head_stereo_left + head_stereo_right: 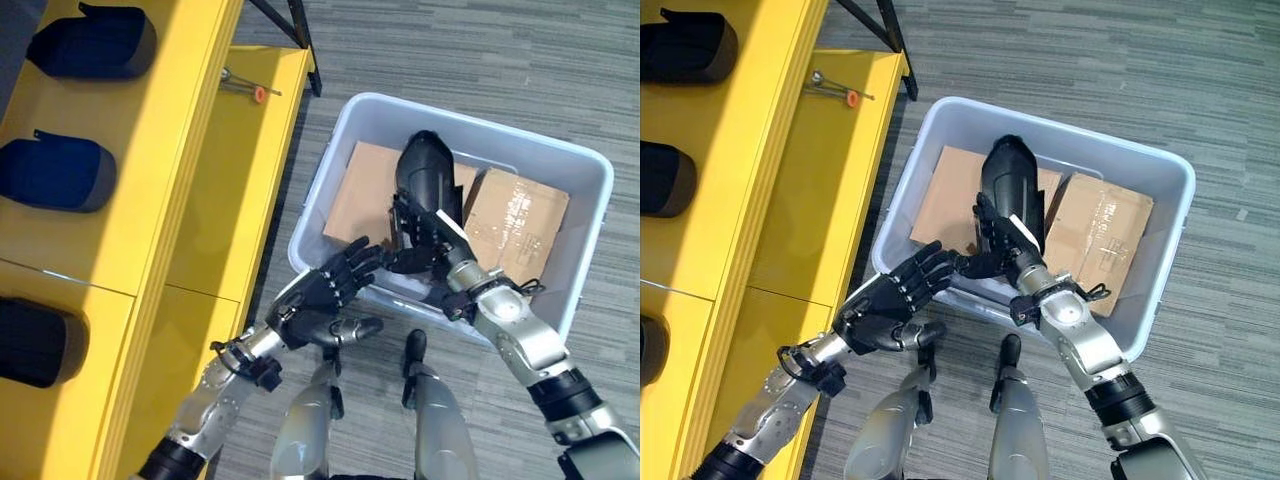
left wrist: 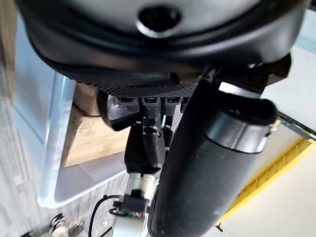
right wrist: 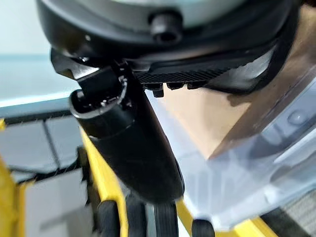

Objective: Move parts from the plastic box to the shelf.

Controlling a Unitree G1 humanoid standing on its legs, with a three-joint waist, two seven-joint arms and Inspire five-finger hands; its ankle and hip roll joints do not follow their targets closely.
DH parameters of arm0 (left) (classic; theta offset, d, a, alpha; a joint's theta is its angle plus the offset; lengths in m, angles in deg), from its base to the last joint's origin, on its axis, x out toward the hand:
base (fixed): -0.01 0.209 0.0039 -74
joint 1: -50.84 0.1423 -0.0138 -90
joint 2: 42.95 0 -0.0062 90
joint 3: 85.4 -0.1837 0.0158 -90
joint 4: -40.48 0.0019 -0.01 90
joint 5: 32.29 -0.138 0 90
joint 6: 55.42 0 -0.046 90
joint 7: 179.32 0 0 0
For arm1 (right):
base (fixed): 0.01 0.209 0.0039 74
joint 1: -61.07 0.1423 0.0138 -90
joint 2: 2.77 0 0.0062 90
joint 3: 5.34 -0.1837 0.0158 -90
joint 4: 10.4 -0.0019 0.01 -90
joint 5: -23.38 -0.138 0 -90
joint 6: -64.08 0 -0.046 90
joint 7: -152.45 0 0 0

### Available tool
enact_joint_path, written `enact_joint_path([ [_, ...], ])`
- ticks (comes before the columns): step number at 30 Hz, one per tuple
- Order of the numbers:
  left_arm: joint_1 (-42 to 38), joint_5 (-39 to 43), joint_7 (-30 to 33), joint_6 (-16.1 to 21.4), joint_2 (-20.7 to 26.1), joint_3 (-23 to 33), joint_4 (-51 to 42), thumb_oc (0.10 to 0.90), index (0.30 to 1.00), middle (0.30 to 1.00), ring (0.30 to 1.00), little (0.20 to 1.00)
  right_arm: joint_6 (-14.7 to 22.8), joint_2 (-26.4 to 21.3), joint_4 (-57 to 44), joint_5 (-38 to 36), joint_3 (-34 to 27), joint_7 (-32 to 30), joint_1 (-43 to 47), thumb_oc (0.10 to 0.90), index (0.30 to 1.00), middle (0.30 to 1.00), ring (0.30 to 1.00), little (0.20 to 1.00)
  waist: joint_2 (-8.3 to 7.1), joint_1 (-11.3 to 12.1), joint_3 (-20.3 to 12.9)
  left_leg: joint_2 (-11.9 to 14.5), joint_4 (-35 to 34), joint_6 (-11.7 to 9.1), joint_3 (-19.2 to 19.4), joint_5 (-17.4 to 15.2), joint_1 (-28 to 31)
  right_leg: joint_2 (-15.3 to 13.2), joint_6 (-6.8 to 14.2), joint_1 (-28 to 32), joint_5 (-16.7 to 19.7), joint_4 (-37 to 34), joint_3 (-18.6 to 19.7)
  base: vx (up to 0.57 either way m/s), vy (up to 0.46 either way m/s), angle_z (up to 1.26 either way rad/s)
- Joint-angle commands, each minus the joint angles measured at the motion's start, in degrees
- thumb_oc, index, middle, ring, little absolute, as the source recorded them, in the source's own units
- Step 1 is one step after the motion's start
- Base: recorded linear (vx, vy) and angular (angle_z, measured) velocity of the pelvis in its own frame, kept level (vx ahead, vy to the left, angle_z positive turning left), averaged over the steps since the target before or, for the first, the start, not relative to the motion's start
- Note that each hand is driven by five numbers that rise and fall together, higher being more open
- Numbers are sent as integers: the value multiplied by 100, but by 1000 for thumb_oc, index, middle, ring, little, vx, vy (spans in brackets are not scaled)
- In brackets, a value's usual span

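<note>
The right hand (image 1: 420,240) has its fingers spread open over a glossy black, rounded plastic part (image 1: 428,175), which lies on the brown cardboard boxes (image 1: 515,220) inside the pale grey plastic box (image 1: 585,215). The left hand (image 1: 325,295), fingers spread and relaxed, sits at the box's near rim, seemingly just touching the right hand. Similar dark parts (image 1: 60,170) lie on the yellow shelf (image 1: 150,170).

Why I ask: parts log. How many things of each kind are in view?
Dark moulded parts on the yellow metal shelf: 3
Dark moulded part in the plastic box: 1
Brown cardboard boxes: 2
Pale plastic box: 1
Small orange-tipped tool: 1
Total: 8
</note>
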Motion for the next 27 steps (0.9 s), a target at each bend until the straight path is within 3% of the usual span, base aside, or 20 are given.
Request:
enact_joint_path([
  [1, -141, -9, -212, 412, -2, -38, -663, 900, 1000, 1000, 1000, 1000, 518, 149, -420, 196, -334, -622, 374, 900, 1000, 1000, 1000, 1000, -126, -33, -101, 1, 300, -5, 77, -653, 106, 157, -18, 324, -918, 546, 41, -2, -1, -3],
  [3, -188, 16, -160, 421, -21, -80, -645, 900, 1000, 1000, 1000, 1000, 377, 176, -208, -100, -407, -667, 398, 900, 1000, 1000, 1000, 1000, -114, -31, -101, -3, 298, 4, 75, -658, 85, 152, -22, 295, -918, 556, 39, 0, 0, 0],
  [8, -237, 4, -124, 397, -65, -114, -611, 900, 1000, 1000, 1000, 1000, 506, 252, -82, 82, -445, -654, 449, 900, 1000, 1000, 1000, 1000, -91, -42, -101, -24, 293, 5, 74, -652, 77, 157, -41, 269, -916, 575, 66, 3, 7, 0],
  [9, -228, -25, -128, 403, -90, -126, -622, 900, 1000, 1000, 1000, 1000, 628, 268, -132, 35, -422, -673, 481, 900, 1000, 1000, 1000, 1000, -83, -44, -101, -31, 278, 8, 85, -649, 90, 152, -47, 279, -908, 553, 67, 15, 44, 0],
  [10, -206, -31, -130, 433, -119, -147, -623, 900, 1000, 1000, 1000, 1000, 1103, 273, -217, 89, -406, -438, 553, 900, 1000, 1000, 1000, 1000, -71, -45, -101, -41, 270, 13, 91, -653, 110, 147, -55, 297, -908, 538, 82, 14, 51, 1],
  [11, -200, -20, -130, 455, -124, -161, -618, 900, 1000, 1000, 1000, 1000, 1335, 282, -297, 208, -397, -336, 582, 900, 1000, 1000, 1000, 1000, -65, -48, -101, -44, 274, 10, 90, -655, 119, 146, -58, 306, -915, 542, 86, 18, 46, 1],
  [13, -168, -3, -154, 472, -126, -166, -622, 900, 1000, 1000, 1000, 1000, 1792, 266, -540, 665, -385, -111, 636, 900, 1000, 1000, 1000, 1000, -55, -53, -106, -48, 289, 8, 93, -664, 140, 136, -59, 324, -923, 555, 87, 25, 35, 1],
  [14, -157, 35, -150, 482, -115, -186, -622, 900, 1000, 1000, 1000, 1000, 2093, 223, -771, 1262, -375, 83, 689, 900, 1000, 1000, 1000, 1000, -44, -56, -136, -54, 306, 6, 80, -676, 139, 128, -56, 321, -928, 567, 90, 42, 29, 0],
  [15, -150, 69, -156, 430, -103, -178, -643, 900, 1000, 1000, 1000, 1000, 2123, 77, -1127, 1620, -366, 250, 742, 900, 1000, 1000, 1000, 1000, -41, -52, -177, -55, 331, 7, 73, -692, 133, 109, -42, 320, -923, 573, 85, 38, 20, -1],
  [19, -88, 104, -162, 375, -58, -151, -747, 900, 1000, 1000, 1000, 1000, 1949, -236, -1546, 1950, -357, 262, 776, 900, 1000, 1000, 1000, 1000, -60, -48, -225, -60, 340, 5, 72, -712, 146, 104, -27, 346, -909, 529, 91, 15, 0, 2],
  [26, -7, 145, -169, 415, -2, -115, -782, 900, 1000, 1000, 1000, 1000, 1397, -407, -1763, 1591, -378, 409, 588, 900, 1000, 1000, 1000, 1000, -111, -76, -262, -53, 331, -3, 74, -730, 189, 117, -9, 414, -891, 454, 107, 2, 1, 0],
  [27, 33, 151, -198, 466, 39, -84, -803, 900, 1000, 1000, 1000, 1000, 974, -413, -1545, 1408, -263, 94, 378, 900, 1000, 1000, 1000, 1000, -157, -68, -251, -29, 334, -6, 77, -729, 196, 113, 9, 448, -875, 406, 90, 0, 0, 0],
])
